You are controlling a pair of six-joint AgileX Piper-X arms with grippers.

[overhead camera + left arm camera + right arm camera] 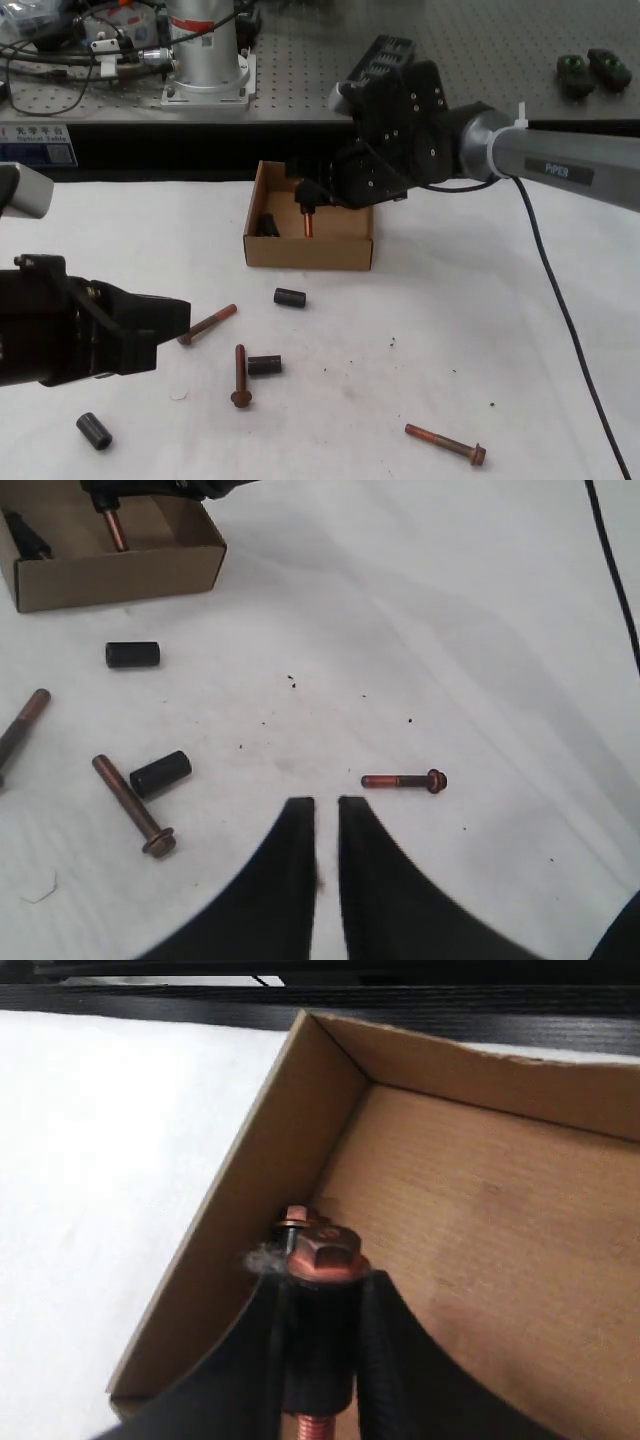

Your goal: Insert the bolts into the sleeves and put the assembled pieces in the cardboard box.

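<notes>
Your right gripper [325, 1295] pinches an assembled bolt-and-sleeve piece [322, 1260] directly over the cardboard box [250, 1220] beneath it, so this looks like the drop-off step: next, lower a little and spread the fingers.

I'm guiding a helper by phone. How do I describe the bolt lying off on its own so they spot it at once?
Start at the cardboard box on the white cloth, then come toward the near edge, rightward in the high view. The lone bolt lies flat there. The two other loose bolts lie left of it among black sleeves.
</notes>
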